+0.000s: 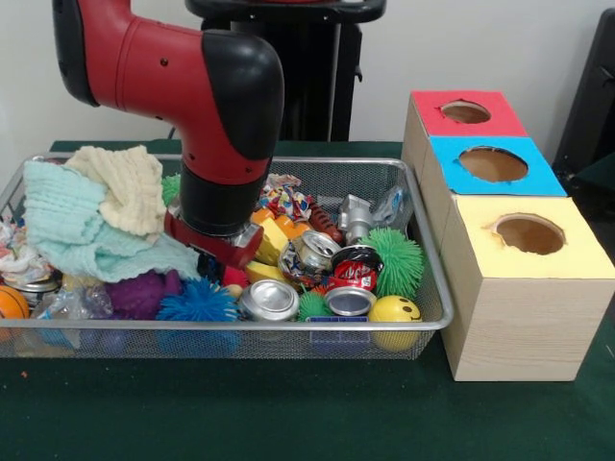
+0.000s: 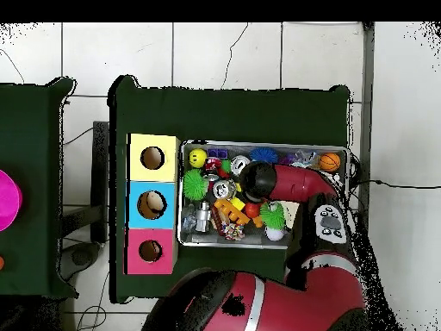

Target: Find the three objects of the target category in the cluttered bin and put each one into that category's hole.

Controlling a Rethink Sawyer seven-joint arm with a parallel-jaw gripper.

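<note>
Green surface (image 1: 288, 423), wire bin (image 1: 423, 317) crammed w/ clutter. Tool (image 1: 223, 245) buried mid-bin by blue spiky ball; grip state: can't tell. Crushed cans (image 1: 269, 300) at front wall. Risk: cloths (image 1: 86, 221) snag arm, drag out.

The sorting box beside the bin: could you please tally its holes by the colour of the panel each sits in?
Red panel: 1 hole
Blue panel: 1 hole
Yellow panel: 1 hole
Total: 3 holes

No legible text or labels except the logo on the red Coca-Cola can.
</note>
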